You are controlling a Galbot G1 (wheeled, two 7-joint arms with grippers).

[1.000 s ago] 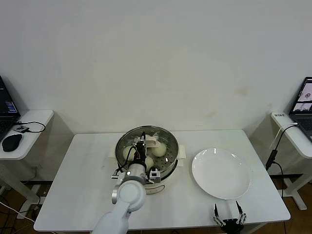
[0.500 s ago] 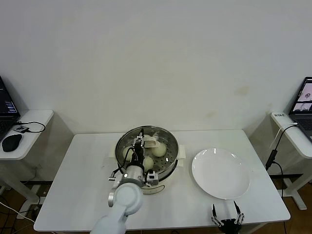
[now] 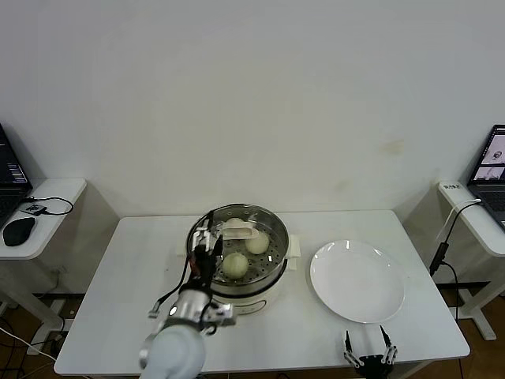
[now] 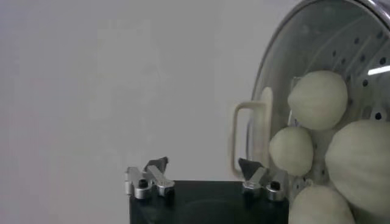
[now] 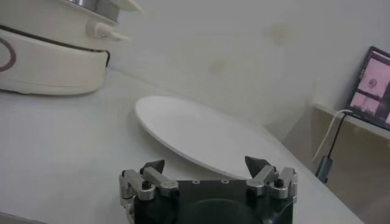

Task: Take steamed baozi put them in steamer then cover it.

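The steamer (image 3: 272,278) stands mid-table with several cream-white baozi (image 3: 234,264) (image 4: 317,100) on its perforated tray. The clear glass cover (image 3: 268,229) lies on the pot, its cream bar handle (image 3: 239,231) (image 4: 250,140) at the centre. My left gripper (image 3: 208,237) (image 4: 203,163) hovers over the pot's left rim, just left of that handle, open and holding nothing. Near the table's front edge, my right gripper (image 3: 366,335) (image 5: 205,162) stays low below the plate, open and empty.
A flat white plate (image 3: 357,280) (image 5: 201,134) lies bare to the right of the steamer (image 5: 42,55). Side desks with laptops stand beyond both table ends (image 3: 31,209) (image 3: 485,205). Bare tabletop (image 3: 134,276) stretches to the steamer's left.
My left gripper opened, let go of the cover's handle and drew back to the left over the pot's rim. The right gripper barely moved.
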